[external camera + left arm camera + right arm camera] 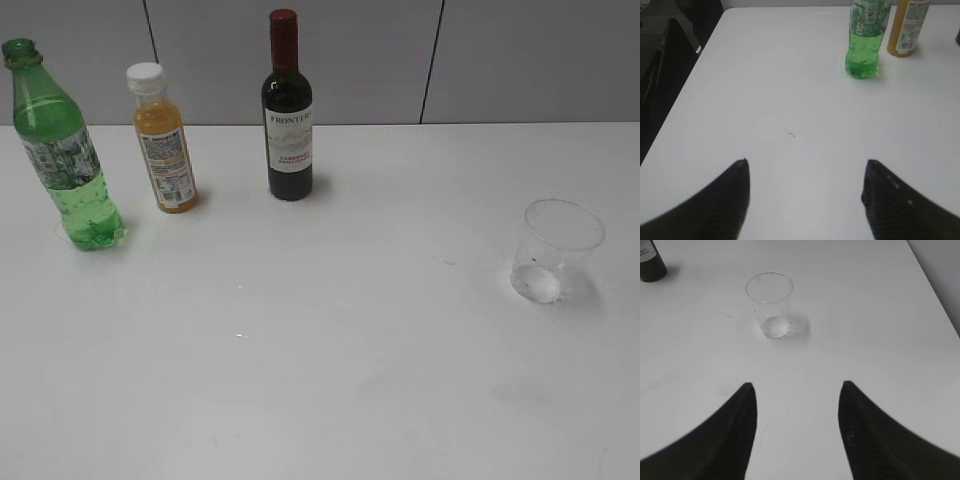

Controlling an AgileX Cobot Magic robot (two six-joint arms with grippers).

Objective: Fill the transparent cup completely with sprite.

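The transparent cup point(556, 250) stands empty and upright on the right of the white table; it also shows in the right wrist view point(770, 304). The green sprite bottle point(62, 150) stands capless at the far left; its lower part also shows in the left wrist view point(866, 40). My left gripper point(805, 167) is open and empty, well short of the bottle. My right gripper point(797, 390) is open and empty, short of the cup. Neither gripper shows in the exterior view.
An orange juice bottle point(164, 140) with a white cap stands right of the sprite; it also shows in the left wrist view point(907, 27). A dark wine bottle point(288, 110) stands at the back middle. The table's left edge point(695, 65) and right edge point(932, 287) show.
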